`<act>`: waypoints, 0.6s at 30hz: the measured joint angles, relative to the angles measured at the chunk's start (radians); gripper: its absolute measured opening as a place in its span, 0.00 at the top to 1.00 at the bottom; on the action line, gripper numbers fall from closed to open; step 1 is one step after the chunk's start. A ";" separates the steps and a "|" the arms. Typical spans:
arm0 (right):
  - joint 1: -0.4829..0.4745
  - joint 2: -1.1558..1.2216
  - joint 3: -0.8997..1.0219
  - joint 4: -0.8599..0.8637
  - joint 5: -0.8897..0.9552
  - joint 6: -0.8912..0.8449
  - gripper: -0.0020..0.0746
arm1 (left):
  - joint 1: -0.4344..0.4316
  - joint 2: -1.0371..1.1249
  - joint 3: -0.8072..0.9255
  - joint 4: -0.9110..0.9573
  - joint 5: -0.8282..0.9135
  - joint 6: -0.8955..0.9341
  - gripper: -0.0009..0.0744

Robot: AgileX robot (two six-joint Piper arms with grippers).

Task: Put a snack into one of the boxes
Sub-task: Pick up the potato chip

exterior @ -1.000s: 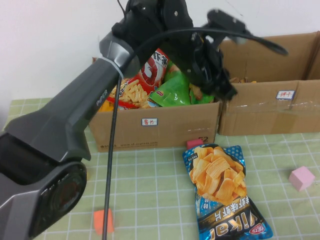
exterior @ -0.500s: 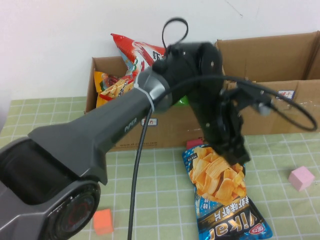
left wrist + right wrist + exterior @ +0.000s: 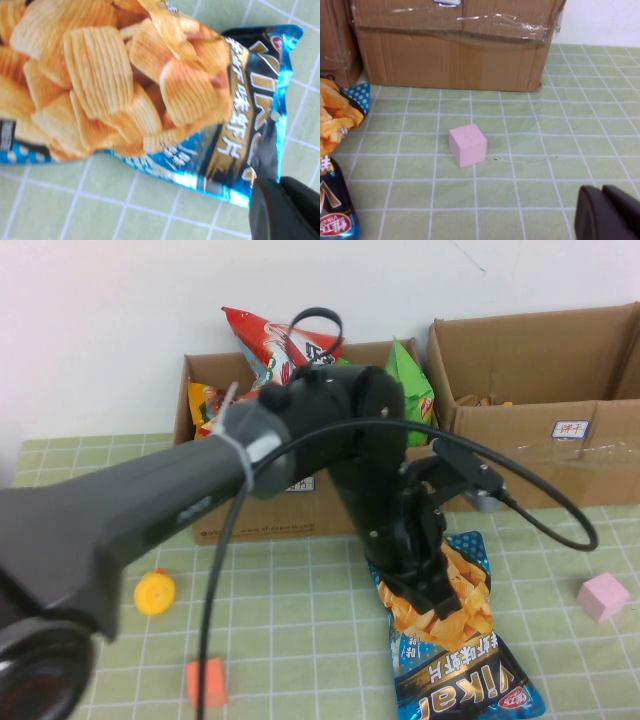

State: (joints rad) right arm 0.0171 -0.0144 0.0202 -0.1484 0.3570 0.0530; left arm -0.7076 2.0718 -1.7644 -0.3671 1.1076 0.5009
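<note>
Left gripper sits over the chip bag; its jaw state cannot be told. Right gripper, near the pink cube, looks closed and empty. Bag judged light, crinkly, slippery, contents fragile; pinch an edge seam.

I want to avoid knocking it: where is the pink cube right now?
In the high view, the pink cube sits on the table's right side, right of the chip bag and before the taped box.

Even, soft light is seen throughout, with glare on the taped box and slight blur on the chip bag.
</note>
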 joint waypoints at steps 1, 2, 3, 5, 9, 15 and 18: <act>0.000 0.000 0.000 0.000 0.000 0.000 0.98 | 0.000 -0.024 0.033 0.000 -0.019 -0.002 0.99; 0.000 0.000 0.000 0.000 0.000 0.000 0.98 | 0.000 -0.046 0.067 0.002 -0.039 -0.007 0.99; 0.000 0.000 0.000 0.000 0.000 0.000 0.98 | 0.000 -0.063 0.101 0.007 -0.054 -0.011 0.99; 0.000 0.000 0.000 0.000 0.000 0.000 0.98 | 0.000 -0.102 0.169 0.026 -0.090 -0.028 0.99; 0.000 0.000 0.000 0.000 0.000 0.000 0.98 | 0.002 -0.164 0.281 0.077 -0.156 -0.084 0.99; 0.000 0.000 0.000 0.000 0.000 0.000 0.98 | 0.079 -0.194 0.376 -0.001 -0.227 -0.099 0.99; 0.000 0.000 0.000 0.000 0.000 0.000 0.98 | 0.121 -0.183 0.381 -0.041 -0.235 -0.094 0.99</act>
State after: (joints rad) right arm 0.0171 -0.0144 0.0202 -0.1484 0.3570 0.0530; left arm -0.5863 1.8889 -1.3831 -0.4086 0.8731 0.4067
